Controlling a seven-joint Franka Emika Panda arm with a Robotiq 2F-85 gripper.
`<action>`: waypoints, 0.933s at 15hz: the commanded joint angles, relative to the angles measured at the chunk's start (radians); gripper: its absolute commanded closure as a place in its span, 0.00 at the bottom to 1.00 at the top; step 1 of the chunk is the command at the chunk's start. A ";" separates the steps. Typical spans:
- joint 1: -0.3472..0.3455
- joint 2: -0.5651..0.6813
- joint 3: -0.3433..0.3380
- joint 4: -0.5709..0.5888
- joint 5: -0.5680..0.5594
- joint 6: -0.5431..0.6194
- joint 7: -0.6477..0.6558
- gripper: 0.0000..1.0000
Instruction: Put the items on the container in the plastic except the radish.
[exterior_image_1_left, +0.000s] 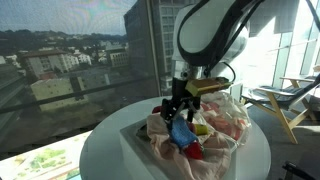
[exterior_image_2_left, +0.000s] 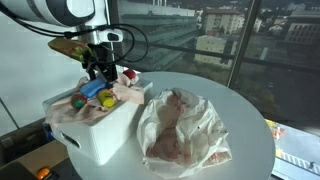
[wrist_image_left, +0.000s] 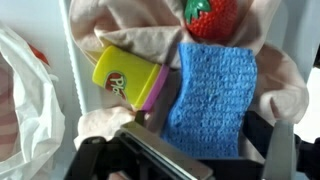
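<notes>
1. The blue knitted cloth (wrist_image_left: 215, 100) lies flat on top of the white container (exterior_image_2_left: 100, 135). It rests on a pale pink sheet (wrist_image_left: 150, 40) that covers the container's top.
2. Just beside the cloth, but not quite touching its edge in the wrist view, a yellow cup (wrist_image_left: 130, 80) with a small picture label lies on its side.
3. A red strawberry (wrist_image_left: 210, 15) sits at the far end of the cloth, right at its edge. In an exterior view it shows as a red spot (exterior_image_1_left: 195, 153) next to the blue one (exterior_image_1_left: 180, 133).
4. The gripper (wrist_image_left: 210, 138) hangs directly above these items, pointing down. Its jaws stand apart, with the blue cloth showing in the gap between them. Whether the fingertips touch the cloth, I cannot tell.
5. In both exterior views the gripper (exterior_image_2_left: 100, 72) is low over the container's top, close to the items.
6. The plastic bag (exterior_image_2_left: 180, 130) lies crumpled and open on the table just beside the container, pinkish inside. The wrist view catches its edge (wrist_image_left: 25, 100).
7. Container and bag both stand on a round white table (exterior_image_2_left: 245, 110) next to a large window (exterior_image_1_left: 70, 60) overlooking city buildings.
</notes>
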 joint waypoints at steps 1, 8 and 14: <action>0.010 0.088 -0.005 0.066 0.003 0.048 0.014 0.00; 0.034 0.072 0.007 0.070 0.007 0.008 0.054 0.49; 0.047 -0.007 0.016 0.076 -0.142 -0.140 0.216 0.80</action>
